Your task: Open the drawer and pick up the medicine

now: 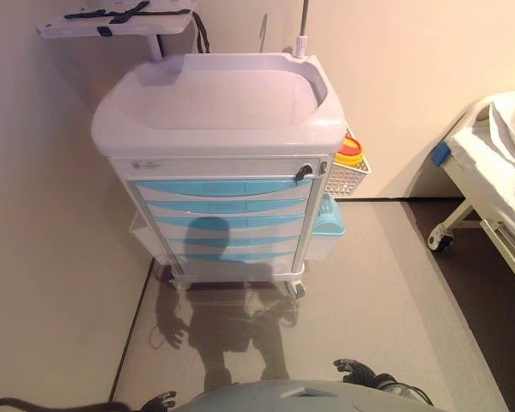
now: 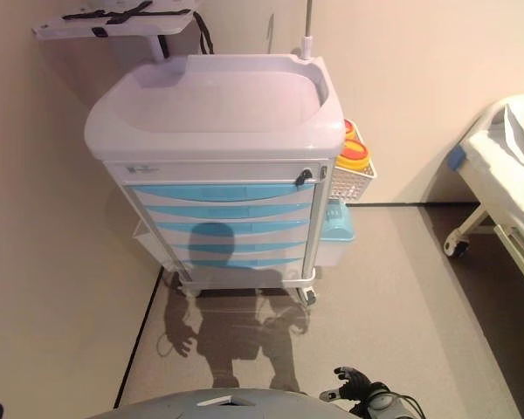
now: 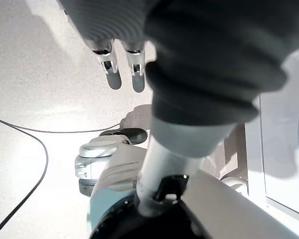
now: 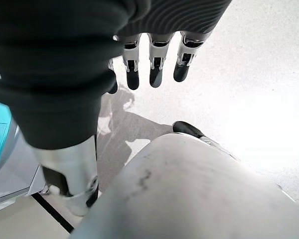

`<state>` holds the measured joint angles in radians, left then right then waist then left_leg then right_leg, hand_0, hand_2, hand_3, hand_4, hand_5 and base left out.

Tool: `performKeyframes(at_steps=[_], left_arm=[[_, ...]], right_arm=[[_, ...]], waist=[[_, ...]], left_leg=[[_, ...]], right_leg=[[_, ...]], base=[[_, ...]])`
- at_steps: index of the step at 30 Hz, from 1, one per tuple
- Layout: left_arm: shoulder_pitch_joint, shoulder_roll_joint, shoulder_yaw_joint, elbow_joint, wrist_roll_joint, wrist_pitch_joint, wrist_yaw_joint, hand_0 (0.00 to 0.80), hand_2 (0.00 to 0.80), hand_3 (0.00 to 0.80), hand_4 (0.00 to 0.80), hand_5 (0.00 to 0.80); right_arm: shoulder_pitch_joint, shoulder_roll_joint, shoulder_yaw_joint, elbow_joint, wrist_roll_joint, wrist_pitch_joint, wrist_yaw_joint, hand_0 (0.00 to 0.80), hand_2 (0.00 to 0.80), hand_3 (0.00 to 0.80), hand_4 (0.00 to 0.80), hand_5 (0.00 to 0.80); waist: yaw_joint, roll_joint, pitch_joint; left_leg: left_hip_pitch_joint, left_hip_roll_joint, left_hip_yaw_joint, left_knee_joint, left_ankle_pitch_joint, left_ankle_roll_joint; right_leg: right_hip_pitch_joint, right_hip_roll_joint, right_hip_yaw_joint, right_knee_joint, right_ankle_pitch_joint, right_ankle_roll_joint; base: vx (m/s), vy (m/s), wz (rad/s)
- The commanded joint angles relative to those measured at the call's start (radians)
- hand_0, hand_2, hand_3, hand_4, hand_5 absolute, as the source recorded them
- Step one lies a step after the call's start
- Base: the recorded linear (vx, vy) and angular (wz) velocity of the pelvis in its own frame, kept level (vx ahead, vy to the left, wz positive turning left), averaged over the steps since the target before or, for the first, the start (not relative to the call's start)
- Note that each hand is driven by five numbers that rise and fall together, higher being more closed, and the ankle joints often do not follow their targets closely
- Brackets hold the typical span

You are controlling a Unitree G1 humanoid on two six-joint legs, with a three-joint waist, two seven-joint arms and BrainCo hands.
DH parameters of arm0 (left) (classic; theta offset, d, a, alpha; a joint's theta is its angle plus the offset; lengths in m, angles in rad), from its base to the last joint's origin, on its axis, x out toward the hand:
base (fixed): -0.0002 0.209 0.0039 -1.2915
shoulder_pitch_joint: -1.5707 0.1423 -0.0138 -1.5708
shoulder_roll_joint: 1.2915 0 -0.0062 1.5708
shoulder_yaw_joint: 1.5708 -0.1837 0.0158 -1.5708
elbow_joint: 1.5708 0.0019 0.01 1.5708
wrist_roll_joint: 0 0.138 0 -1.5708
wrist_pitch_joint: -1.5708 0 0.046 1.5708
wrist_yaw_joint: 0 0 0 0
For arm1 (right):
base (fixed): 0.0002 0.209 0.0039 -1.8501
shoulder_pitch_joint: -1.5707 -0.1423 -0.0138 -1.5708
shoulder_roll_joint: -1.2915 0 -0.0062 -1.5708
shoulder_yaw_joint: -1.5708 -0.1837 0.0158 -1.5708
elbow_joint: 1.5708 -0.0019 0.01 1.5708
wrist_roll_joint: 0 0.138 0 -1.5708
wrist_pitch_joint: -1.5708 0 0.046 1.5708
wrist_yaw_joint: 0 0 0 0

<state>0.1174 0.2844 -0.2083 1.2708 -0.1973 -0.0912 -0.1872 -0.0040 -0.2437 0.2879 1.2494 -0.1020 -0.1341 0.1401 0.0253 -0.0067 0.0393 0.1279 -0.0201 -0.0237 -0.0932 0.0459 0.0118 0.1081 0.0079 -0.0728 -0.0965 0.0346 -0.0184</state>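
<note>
A white medical cart (image 1: 219,94) stands ahead against the wall, with several light-blue drawers (image 1: 223,187) on its front, all shut. A small black lock (image 1: 303,172) sits at the top right of the drawer front. No medicine shows in any view. My left hand (image 1: 160,399) hangs low by my side, far short of the cart; its fingers (image 3: 112,62) are straight and hold nothing. My right hand (image 2: 354,384) also hangs low on the right, with straight, empty fingers (image 4: 157,64).
A white wire basket (image 1: 348,178) holding a yellow and red container (image 1: 350,154) hangs on the cart's right side, above a light-blue bin (image 1: 330,219). A bed on castors (image 1: 489,163) stands at the right. A white shelf (image 1: 112,19) juts out above the cart's back left.
</note>
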Motion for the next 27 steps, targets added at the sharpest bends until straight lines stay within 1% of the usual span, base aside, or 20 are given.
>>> performKeyframes(at_steps=[1,17,24,26,27], left_arm=[[-0.148,-0.102,0.023,0.04,-0.032,-0.07,-0.058,0.0,0.0,0.0,0.0,0.0],[-0.144,-0.102,0.029,0.037,-0.052,-0.078,-0.034,0.0,0.0,0.0,0.0,0.0],[-0.166,-0.097,0.013,0.021,-0.062,-0.099,-0.022,0.0,0.0,0.0,0.0,0.0],[-0.18,-0.092,0.007,0.012,-0.068,-0.107,-0.016,0.0,0.0,0.0,0.0,0.0],[-0.193,-0.087,0.006,0.002,-0.077,-0.119,-0.015,0.0,0.0,0.0,0.0,0.0]], right_arm=[[-0.056,0.018,0.008,0.045,-0.01,-0.029,0.001,0.0,0.0,0.0,0.0,0.0],[-0.054,0.016,0.008,0.041,-0.005,-0.023,0.002,0.0,0.0,0.0,0.0,0.0],[-0.07,0.007,0.015,0.016,0.014,-0.029,-0.013,0.0,0.0,0.0,0.0,0.0],[-0.08,0.006,0.022,0.006,0.018,-0.027,-0.029,0.0,0.0,0.0,0.0,0.0],[-0.093,0.004,0.028,-0.003,0.028,-0.023,-0.044,0.0,0.0,0.0,0.0,0.0]], waist=[[-0.004,-0.005,0.021],[-0.006,-0.004,0.039],[-0.004,-0.013,0.107],[-0.003,-0.017,0.138],[-0.002,-0.021,0.169]], left_leg=[[0.01,-0.059,0.041,0.006,-0.095,0.021],[0.001,-0.062,0.038,0.014,-0.094,0.025],[-0.06,-0.068,0.036,0.056,-0.096,0.042],[-0.093,-0.074,0.038,0.084,-0.1,0.05],[-0.125,-0.078,0.042,0.112,-0.103,0.056]], right_leg=[[0.022,-0.004,-0.052,0.039,-0.053,0.057],[0.007,-0.004,-0.043,0.061,-0.058,0.056],[-0.065,-0.011,-0.023,0.111,-0.055,0.053],[-0.1,-0.014,-0.012,0.132,-0.052,0.052],[-0.131,-0.018,-0.004,0.152,-0.049,0.052]], base=[[0.0,0.0,0.0],[0.013,0.004,0.0],[-0.005,0.003,-0.01],[-0.074,0.023,-0.07],[-0.134,0.017,-0.08]])
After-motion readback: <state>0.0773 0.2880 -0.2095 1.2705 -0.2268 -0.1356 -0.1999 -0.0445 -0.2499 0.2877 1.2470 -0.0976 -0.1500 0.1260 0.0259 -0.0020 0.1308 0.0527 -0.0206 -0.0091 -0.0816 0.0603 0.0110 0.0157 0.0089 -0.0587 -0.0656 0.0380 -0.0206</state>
